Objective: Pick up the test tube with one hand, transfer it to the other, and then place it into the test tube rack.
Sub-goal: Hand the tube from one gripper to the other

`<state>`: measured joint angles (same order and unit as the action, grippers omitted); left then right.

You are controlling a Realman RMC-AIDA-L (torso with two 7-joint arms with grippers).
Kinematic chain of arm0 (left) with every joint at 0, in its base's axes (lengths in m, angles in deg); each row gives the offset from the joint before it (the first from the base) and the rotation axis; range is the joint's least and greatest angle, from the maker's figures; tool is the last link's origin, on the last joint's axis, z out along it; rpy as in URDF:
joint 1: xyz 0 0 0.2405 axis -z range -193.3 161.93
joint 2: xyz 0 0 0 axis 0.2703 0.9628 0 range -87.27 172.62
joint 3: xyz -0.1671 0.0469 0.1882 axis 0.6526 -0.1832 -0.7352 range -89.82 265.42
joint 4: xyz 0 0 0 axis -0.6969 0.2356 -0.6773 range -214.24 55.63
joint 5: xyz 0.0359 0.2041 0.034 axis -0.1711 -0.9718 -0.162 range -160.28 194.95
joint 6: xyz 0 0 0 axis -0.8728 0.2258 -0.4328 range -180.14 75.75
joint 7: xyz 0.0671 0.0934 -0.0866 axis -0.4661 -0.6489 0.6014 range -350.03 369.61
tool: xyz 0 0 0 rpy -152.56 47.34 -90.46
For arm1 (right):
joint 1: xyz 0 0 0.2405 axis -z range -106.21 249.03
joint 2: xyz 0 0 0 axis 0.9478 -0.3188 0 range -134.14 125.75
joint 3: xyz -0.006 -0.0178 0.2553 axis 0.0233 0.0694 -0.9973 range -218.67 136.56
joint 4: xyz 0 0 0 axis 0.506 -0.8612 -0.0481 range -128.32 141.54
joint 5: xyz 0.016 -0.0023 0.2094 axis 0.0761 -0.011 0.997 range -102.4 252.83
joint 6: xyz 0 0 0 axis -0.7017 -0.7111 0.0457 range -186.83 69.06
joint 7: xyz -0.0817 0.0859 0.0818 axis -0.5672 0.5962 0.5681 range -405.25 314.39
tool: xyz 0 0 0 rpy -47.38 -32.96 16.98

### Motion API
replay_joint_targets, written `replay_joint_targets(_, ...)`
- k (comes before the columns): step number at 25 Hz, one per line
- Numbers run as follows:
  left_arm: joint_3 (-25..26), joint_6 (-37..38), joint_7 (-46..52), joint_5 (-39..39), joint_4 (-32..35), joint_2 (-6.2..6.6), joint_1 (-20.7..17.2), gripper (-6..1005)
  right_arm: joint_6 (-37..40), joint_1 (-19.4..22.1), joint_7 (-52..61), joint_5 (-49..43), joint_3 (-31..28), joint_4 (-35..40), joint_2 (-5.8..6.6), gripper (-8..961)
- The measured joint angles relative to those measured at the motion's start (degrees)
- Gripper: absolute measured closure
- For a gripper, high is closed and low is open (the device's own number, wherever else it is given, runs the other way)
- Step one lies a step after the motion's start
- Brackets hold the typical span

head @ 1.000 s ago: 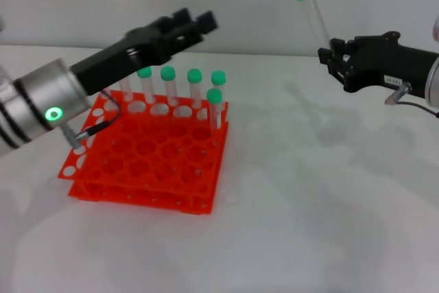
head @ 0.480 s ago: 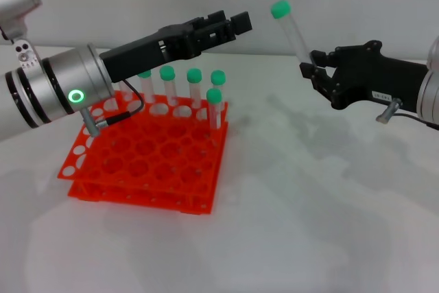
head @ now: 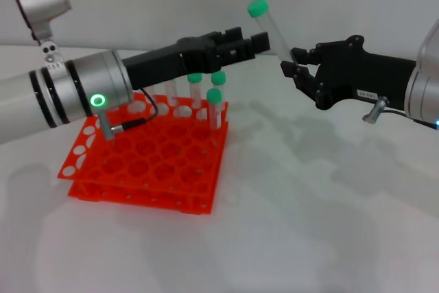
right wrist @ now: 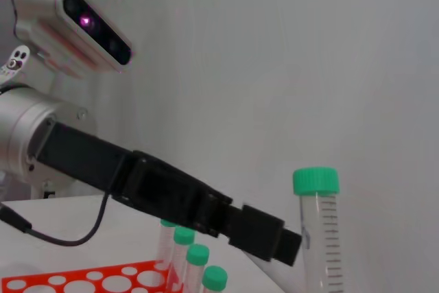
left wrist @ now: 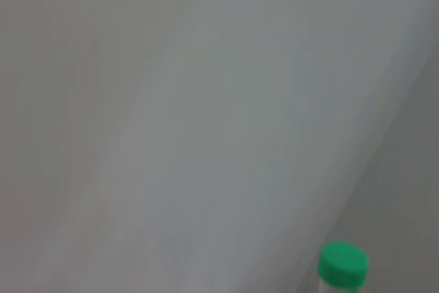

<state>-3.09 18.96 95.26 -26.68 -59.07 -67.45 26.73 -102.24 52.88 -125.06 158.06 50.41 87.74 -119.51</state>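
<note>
R claw (head: 293,68) pinched tube (head: 269,27) above white tabletop (head: 309,204); L claw (head: 248,40) spread beside it, over rack (head: 147,159); grey wall behind.

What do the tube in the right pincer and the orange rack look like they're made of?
The test tube, shut in the right pincer: clear plastic by the look, with printed graduations, though glass can't be ruled out; its green cap looks like matte plastic. The test tube rack: glossy, moulded orange-red plastic with even round holes.
</note>
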Motion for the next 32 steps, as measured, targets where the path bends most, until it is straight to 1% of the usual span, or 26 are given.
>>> replay_joint_targets(10, 0.21, -0.87, -1.75, -1.47, 1.57, -0.65, 0.37, 124, -0.01, -0.52, -0.05, -0.23, 0.82, -0.32, 0.00, 771)
replay_joint_targets(14, 0.26, -1.21, -1.98, -1.80, 2.03, -0.85, 0.38, 175, -0.07, -0.62, -0.33, -0.29, 0.95, -0.56, 0.00, 771)
replay_joint_targets(21, 1.07, -1.80, -2.94, -2.07, 2.47, -1.56, -0.20, 265, 0.11, -0.56, -0.45, -0.29, 1.34, -0.69, 0.00, 771)
replay_joint_targets(26, 1.08, -2.14, -3.44, -2.11, 2.53, -1.61, -0.34, 283, 0.21, -0.55, -0.45, -0.29, 1.45, -0.71, 0.00, 771)
replay_joint_targets(32, 1.07, -2.46, -3.51, -2.69, 2.54, -1.58, -0.34, 435, 0.37, -0.66, -0.44, -0.29, 1.44, -0.71, 0.00, 771)
